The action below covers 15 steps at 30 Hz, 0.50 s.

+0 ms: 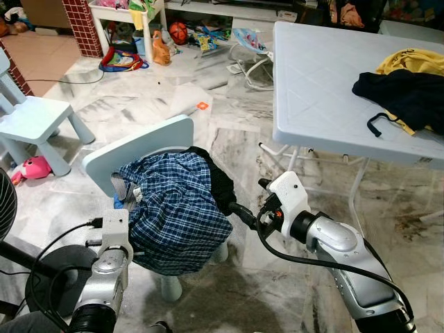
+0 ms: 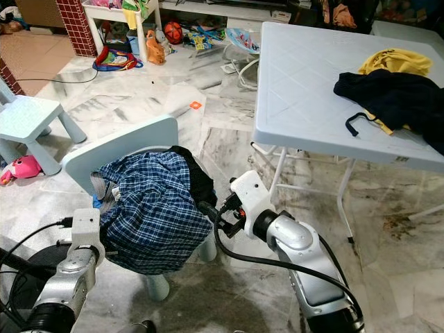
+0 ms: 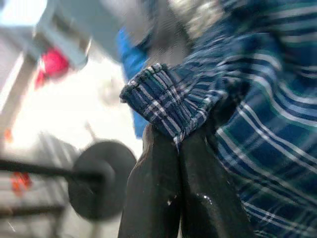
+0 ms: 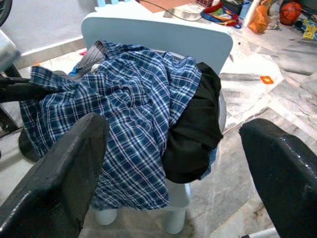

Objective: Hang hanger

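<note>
Cluttered marble floor; left gripper (image 3: 181,144) pinching plaid shirt (image 1: 177,211) on chair (image 1: 139,149), right gripper (image 4: 173,163) open alongside; could drag clothes off.

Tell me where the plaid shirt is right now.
The plaid shirt is heaped on the small pale blue chair before the robot, beside a black garment; the left gripper pinches its edge.

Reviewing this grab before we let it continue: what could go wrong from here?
1. The left gripper pinches only an edge fold of the plaid shirt; a pull may slip the cloth out of it.
2. The black garment lies tangled beside the shirt on the small chair and may drag off to the floor.
3. The right gripper is open, holding nothing, so the shirt has one-sided support.
</note>
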Available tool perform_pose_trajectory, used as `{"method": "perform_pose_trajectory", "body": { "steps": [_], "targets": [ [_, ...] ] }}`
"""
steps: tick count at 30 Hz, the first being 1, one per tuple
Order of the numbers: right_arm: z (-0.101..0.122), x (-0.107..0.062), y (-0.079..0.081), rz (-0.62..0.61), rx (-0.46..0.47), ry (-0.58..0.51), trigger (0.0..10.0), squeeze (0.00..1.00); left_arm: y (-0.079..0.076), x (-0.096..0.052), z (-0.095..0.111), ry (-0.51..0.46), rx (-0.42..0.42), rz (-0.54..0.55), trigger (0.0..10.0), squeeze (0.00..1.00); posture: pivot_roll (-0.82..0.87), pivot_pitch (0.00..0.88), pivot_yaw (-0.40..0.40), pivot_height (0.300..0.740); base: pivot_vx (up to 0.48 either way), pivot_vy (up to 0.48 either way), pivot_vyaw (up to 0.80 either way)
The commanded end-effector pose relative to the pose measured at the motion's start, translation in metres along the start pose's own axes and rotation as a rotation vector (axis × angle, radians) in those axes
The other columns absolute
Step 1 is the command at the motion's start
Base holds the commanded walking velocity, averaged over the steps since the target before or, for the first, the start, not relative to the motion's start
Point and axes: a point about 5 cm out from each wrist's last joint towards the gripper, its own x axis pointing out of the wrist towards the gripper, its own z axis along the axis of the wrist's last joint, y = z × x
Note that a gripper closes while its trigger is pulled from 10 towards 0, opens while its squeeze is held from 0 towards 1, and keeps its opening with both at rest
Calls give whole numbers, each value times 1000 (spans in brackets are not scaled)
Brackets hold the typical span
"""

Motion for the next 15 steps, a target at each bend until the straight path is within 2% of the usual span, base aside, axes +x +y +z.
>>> {"method": "perform_pose_trajectory", "body": {
  "steps": [1, 4, 6, 7, 8, 9, 10, 11, 12, 15],
  "targets": [
    [1, 0, -2, -1, -11, 1, 10000, 0, -7, -2, 0, -20, 73, -41, 0, 0, -155, 113, -75, 740, 0, 0, 0],
    [1, 1, -2, 0, -12, -1, 10000, 0, -11, -3, 0, -50, 159, -126, 0, 0, -150, 107, -76, 740, 0, 0, 0],
    [1, 2, -2, 0, -12, -1, 10000, 0, -12, -3, 1, -52, 188, -160, 0, 0, -150, 109, -76, 740, 0, 0, 0],
    [1, 2, -1, 0, -12, -2, 10000, 0, -11, -3, 0, -46, 181, -163, 10000, 0, -150, 109, -76, 740, 0, 0, 0],
    [1, 2, -1, 0, -12, -2, 10000, 0, -10, -3, 0, -30, 146, -154, 10000, 0, -150, 108, -73, 740, 0, 0, 0],
    [1, 2, -1, 0, -11, -3, 10000, 0, -11, -3, 0, -11, 61, -150, 10000, 820, -150, 109, -73, 740, 0, 0, 0],
    [1, 1, -1, -1, -10, -3, 10000, 0, -11, -3, 0, 1, -1, -149, 10000, 820, -150, 109, -73, 740, 0, 0, 0],
    [0, 1, -1, -2, -10, -2, 10000, 0, -12, -4, 0, 9, -55, -150, 10000, 1000, -150, 109, -73, 740, 0, 0, 0],
    [0, 1, -1, -2, -9, -1, 10000, 0, -15, -5, 0, 11, -125, -146, 10000, 1000, -150, 111, -72, 740, 0, 0, 0],
    [0, 1, 0, -1, -9, -1, 10000, 0, -15, -5, 1, 7, -188, -123, 10000, 1000, -151, 112, -72, 740, 0, 0, 0]
  ]
}}
